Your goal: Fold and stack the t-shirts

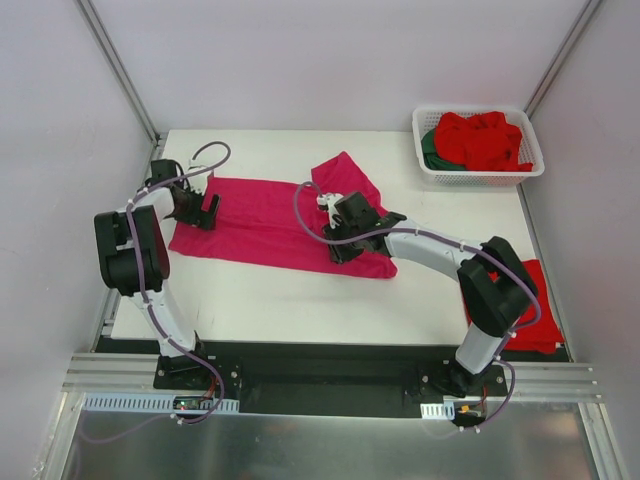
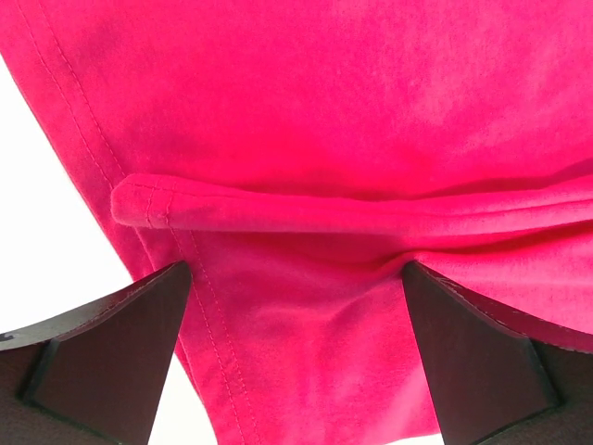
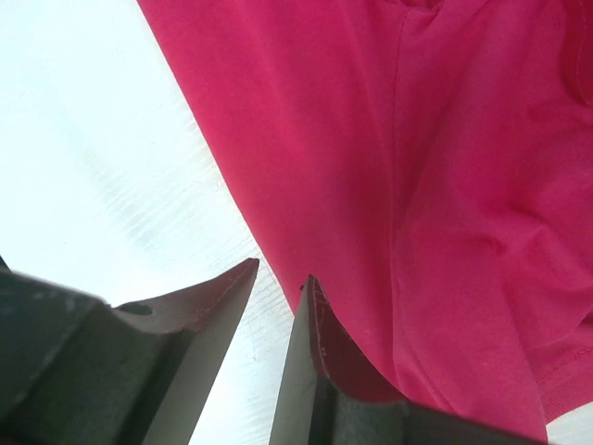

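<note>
A magenta-pink t-shirt (image 1: 265, 215) lies spread across the middle of the white table, its right end folded back toward the far side. My left gripper (image 1: 200, 212) hovers over the shirt's left end, open wide. In the left wrist view the left gripper (image 2: 296, 269) spans a folded hem of the shirt (image 2: 371, 111). My right gripper (image 1: 338, 250) is low at the shirt's near edge. In the right wrist view the right gripper (image 3: 280, 272) shows a narrow gap with bare table in it, and the shirt's edge (image 3: 445, 185) runs just beside one finger.
A white slotted basket (image 1: 480, 176) at the far right holds crumpled red shirts (image 1: 485, 140) and a dark green one (image 1: 430, 150). Another red shirt (image 1: 535, 300) lies at the table's right edge, partly behind the right arm. Grey walls stand close on both sides.
</note>
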Motion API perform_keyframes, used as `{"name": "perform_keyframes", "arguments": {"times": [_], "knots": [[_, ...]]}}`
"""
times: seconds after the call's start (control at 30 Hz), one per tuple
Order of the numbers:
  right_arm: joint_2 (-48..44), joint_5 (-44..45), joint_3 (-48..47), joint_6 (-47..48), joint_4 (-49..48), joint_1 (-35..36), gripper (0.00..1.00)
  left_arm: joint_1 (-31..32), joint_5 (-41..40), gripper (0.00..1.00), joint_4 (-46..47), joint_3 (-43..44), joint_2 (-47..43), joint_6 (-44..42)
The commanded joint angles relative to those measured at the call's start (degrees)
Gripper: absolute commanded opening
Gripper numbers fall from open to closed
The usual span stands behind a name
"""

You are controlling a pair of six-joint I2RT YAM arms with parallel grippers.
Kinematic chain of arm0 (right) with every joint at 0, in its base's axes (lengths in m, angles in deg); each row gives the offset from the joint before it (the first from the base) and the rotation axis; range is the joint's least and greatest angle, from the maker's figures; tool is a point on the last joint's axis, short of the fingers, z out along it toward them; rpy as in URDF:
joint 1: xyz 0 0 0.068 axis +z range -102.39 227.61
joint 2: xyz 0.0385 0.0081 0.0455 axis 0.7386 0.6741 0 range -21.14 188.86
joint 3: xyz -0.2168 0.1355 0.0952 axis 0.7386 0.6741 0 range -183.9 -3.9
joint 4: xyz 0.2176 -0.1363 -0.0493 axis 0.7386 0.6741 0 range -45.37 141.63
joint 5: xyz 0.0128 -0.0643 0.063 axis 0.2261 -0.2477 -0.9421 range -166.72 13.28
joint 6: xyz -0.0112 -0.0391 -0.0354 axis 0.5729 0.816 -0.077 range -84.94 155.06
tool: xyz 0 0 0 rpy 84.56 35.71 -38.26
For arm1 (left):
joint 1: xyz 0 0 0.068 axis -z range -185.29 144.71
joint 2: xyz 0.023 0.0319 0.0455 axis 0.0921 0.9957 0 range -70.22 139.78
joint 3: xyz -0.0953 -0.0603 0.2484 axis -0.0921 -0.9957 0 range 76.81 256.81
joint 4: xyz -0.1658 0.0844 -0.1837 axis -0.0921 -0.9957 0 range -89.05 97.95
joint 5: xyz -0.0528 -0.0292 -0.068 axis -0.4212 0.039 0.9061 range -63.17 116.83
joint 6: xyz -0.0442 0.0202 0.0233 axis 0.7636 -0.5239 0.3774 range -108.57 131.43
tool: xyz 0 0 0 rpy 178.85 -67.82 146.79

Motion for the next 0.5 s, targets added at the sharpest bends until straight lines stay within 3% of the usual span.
{"name": "perform_keyframes", "arguments": {"times": [0.0, 0.47], "knots": [[-1.7, 0.9, 0.4, 1.0, 0.6, 0.6, 0.31, 1.7, -1.1, 0.99, 0.7, 2.8, 0.0, -0.4], [2.6, 3.4, -0.7, 0.2, 4.0, 0.8, 0.32, 3.5, -2.2, 0.99, 0.7, -2.3, -2.2, -0.7]]}}
